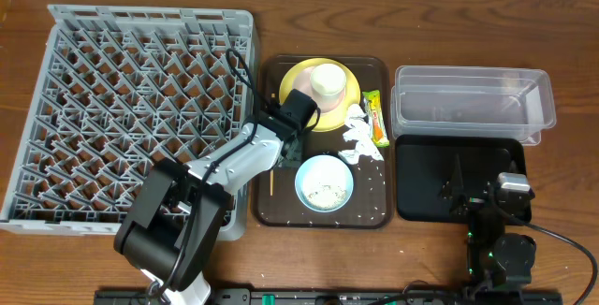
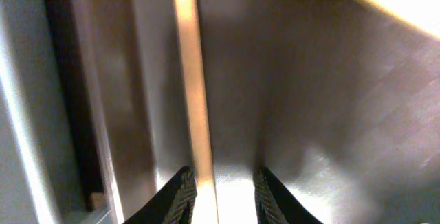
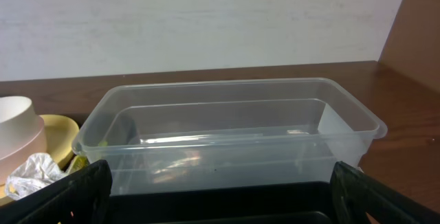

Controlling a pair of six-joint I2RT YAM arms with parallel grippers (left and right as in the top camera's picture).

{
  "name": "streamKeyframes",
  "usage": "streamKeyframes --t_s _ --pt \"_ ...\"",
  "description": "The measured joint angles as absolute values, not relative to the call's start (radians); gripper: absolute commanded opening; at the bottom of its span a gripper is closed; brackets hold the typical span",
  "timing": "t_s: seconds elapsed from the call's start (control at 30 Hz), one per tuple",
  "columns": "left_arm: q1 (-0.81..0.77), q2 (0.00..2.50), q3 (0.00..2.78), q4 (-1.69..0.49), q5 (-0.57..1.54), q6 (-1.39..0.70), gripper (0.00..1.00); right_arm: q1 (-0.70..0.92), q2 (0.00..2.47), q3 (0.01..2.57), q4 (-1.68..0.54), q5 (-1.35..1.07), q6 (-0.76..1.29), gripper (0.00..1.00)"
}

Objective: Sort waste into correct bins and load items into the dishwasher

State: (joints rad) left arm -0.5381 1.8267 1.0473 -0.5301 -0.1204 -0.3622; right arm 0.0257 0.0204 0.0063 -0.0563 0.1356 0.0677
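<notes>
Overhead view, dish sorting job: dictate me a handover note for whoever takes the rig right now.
Left end effector: open, low on the brown tray, a wooden chopstick between its fingers, not pinched.
Right end effector: open, empty, over the black tray.
On the brown tray: yellow plate with white cup on it, light blue bowl holding rice, paper scraps, snack wrapper.
Done: nothing; dish rack and clear tub hold nothing.
Left: load dishes and chopstick, bin all waste.
</notes>
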Motion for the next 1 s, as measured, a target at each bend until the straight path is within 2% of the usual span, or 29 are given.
streamKeyframes --t_s 0.27,0.33,0.4,0.6,0.87,1.0 --pt "-0.538 1.814 1.011 -0.446 -0.101 -0.363 0.3 0.026 0.02 0.006 -0.056 0.136 0.068 0.99" --pt "-0.538 1.813 1.008 -0.445 -0.1 -0.363 0.22 0.026 0.02 0.006 -0.056 0.136 0.068 0.99" --pt "-0.538 1.813 1.007 -0.439 -0.092 -0.37 0.21 0.026 0.02 0.006 -0.056 0.136 0.068 0.99" --pt "-0.539 1.797 0.971 -0.388 -0.076 -0.411 0.08 0.026 0.02 0.006 -0.056 0.135 0.068 0.99" --pt "-0.54 1.787 0.964 -0.386 -0.076 -0.422 0.08 0.026 0.02 0.006 -0.056 0.136 0.068 0.99" --pt "-0.538 1.746 0.944 -0.455 -0.087 -0.422 0.08 0.026 0.02 0.006 -0.056 0.136 0.068 0.99"
